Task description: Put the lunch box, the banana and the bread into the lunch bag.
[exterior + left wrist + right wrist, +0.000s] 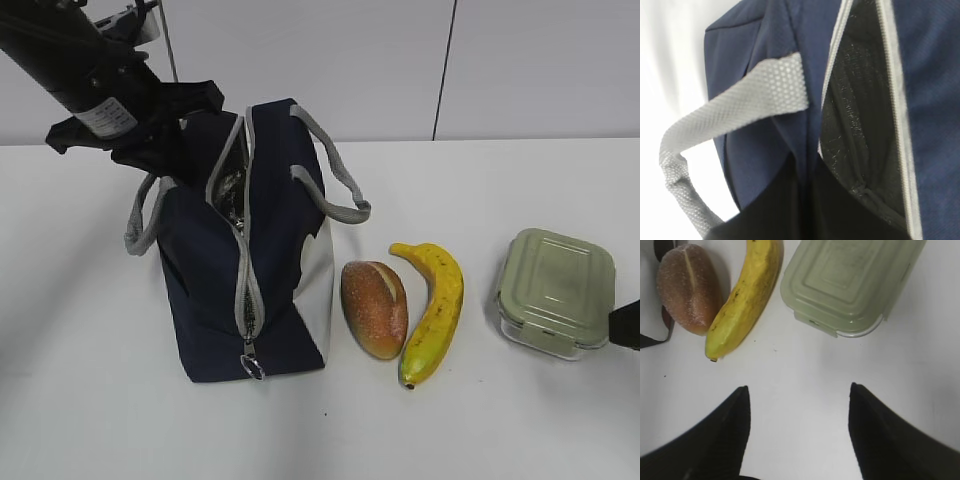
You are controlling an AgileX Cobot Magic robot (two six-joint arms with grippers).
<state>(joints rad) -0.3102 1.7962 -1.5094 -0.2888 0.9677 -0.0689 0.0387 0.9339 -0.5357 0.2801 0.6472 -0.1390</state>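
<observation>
The navy lunch bag (270,250) stands at the left, its zipper partly open on dark silvery lining. My left gripper (190,150) is at the bag's far top edge, shut on the navy fabric beside the zipper opening; in the left wrist view (807,165) the two black fingers meet on the fabric (755,150). The bread (374,308), the banana (435,305) and the green-lidded lunch box (555,290) lie on the table to the bag's right. My right gripper (797,395) is open and empty over bare table, near the lunch box (850,280), banana (747,295) and bread (688,287).
The bag's grey handles (740,110) hang loose on both sides, one draped toward the bread. A metal ring pull (252,367) hangs at the bag's near end. The white table (90,400) runs to a wall behind.
</observation>
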